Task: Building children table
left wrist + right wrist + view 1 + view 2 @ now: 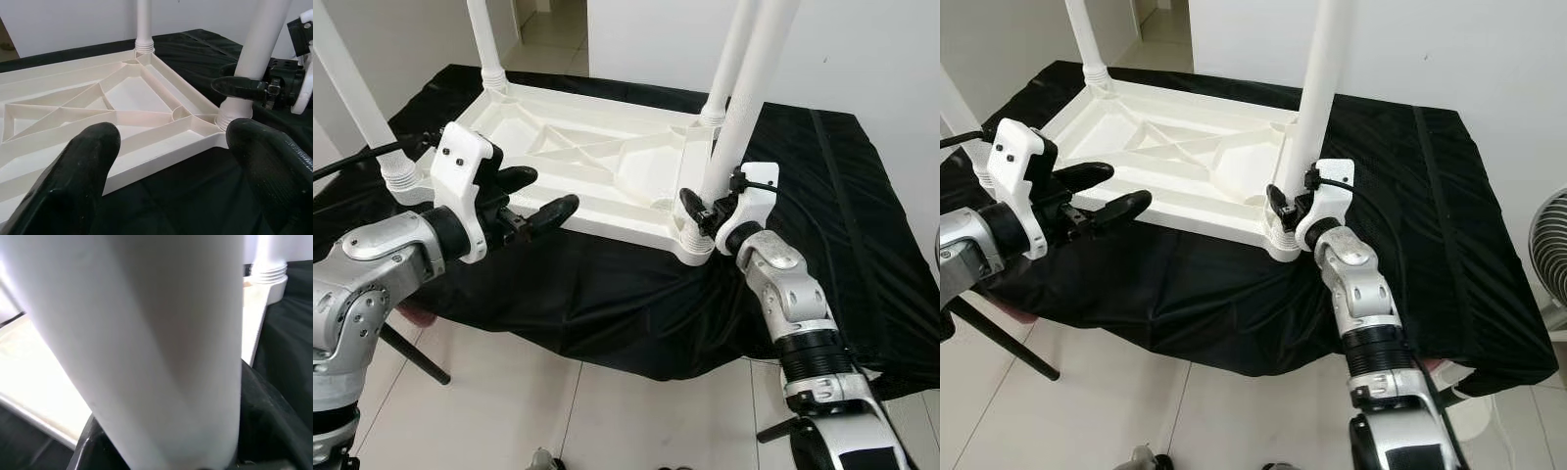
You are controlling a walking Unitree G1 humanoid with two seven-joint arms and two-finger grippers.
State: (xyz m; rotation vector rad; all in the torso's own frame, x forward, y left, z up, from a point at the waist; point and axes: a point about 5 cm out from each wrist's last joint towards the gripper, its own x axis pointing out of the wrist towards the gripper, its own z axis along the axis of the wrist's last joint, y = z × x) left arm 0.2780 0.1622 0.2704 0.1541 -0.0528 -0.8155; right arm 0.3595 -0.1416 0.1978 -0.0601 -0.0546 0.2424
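White upturned table [607,157] on black cloth [636,294], right gripper [705,209] clamping near-corner leg [749,88]

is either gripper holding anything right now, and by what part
The right gripper is shut on the near-right table leg, low down just above its socket. The left gripper is open, holding nothing.
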